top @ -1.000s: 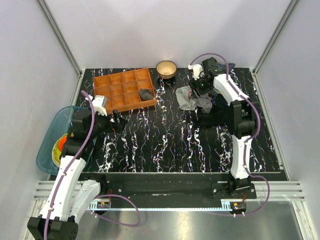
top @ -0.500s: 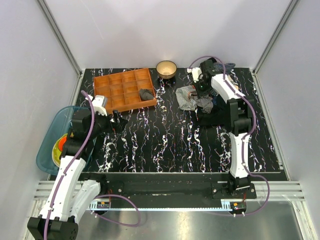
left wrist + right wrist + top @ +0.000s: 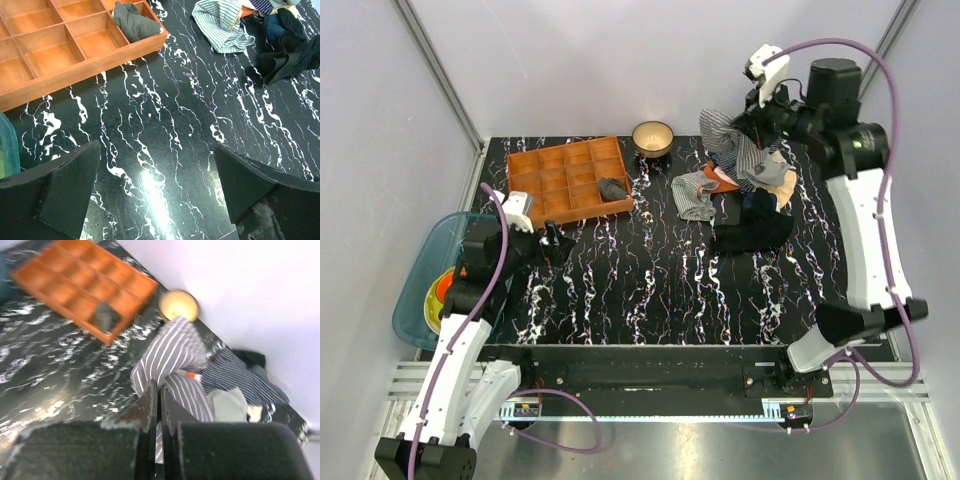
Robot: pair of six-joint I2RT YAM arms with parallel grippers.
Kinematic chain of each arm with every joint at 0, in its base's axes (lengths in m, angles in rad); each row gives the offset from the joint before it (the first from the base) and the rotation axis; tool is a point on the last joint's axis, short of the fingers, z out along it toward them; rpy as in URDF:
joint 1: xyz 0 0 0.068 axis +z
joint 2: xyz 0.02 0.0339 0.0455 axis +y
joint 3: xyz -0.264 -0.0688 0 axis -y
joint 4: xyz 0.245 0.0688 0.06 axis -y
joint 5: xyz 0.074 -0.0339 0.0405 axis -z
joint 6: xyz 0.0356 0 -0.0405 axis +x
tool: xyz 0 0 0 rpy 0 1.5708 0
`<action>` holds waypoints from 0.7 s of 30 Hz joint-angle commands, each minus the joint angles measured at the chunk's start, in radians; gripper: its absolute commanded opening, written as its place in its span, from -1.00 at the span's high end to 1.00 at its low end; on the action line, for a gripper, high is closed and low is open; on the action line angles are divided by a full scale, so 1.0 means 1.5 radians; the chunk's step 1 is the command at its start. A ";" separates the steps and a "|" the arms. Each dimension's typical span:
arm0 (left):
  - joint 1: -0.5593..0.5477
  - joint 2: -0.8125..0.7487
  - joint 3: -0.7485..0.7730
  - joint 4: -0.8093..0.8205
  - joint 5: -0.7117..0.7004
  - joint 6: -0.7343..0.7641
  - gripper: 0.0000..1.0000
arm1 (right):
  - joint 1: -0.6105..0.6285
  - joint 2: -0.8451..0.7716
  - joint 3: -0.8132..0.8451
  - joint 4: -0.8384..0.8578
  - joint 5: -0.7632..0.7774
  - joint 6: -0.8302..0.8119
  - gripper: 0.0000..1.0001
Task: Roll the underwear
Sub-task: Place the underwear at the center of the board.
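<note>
Tabletop first: black, marble-veined, with the orange tray at its far left as the marker for everything else. Next in bulk is the right arm, reared high over the ground well right of the tray. At its end the right claw is pinched together on the underwear, which hangs clear of the table from that pinch. The garment's long axis runs downward and slightly back toward the tray, its free end drooping over a heap of other clothes (a paler striped fold lies flat on the tray side of it; whether that belongs to the same garment I cannot tell). The left claw hovers low just nearer than the tray's near wall, fingers wide apart and holding nothing, with the garment well off to its far right. So the right arm has the piece. My guess is the coming move must carry it tray-ward onto bare marble between tray and heap and lay it flat along that axis. Rolling looks not yet begun.
</note>
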 commanded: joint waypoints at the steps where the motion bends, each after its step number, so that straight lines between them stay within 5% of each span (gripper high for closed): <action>1: 0.003 -0.006 -0.013 0.053 0.000 -0.020 -0.98 | 0.029 -0.047 -0.007 -0.101 -0.250 -0.009 1.00; 6: 0.004 -0.006 -0.015 0.056 0.038 -0.008 -0.98 | 0.102 -0.123 -0.223 -0.022 -0.310 0.036 0.93; 11: 0.003 -0.008 -0.027 0.080 0.141 0.004 -0.95 | 0.101 -0.116 -0.496 0.124 -0.165 0.068 0.86; 12: 0.003 -0.003 -0.032 0.085 0.152 0.003 -0.92 | 0.102 -0.091 -0.524 0.138 -0.133 0.067 0.78; 15: -0.001 0.022 -0.038 0.105 0.209 -0.009 -0.89 | 0.098 -0.036 -0.575 0.154 -0.028 0.043 0.10; 17: -0.025 0.039 -0.035 0.106 0.234 -0.008 -0.86 | 0.078 -0.025 -0.584 0.140 -0.046 0.025 -0.22; 21: -0.128 0.093 -0.016 0.067 0.185 0.014 -0.79 | 0.044 -0.074 -0.626 0.106 -0.203 -0.066 -0.30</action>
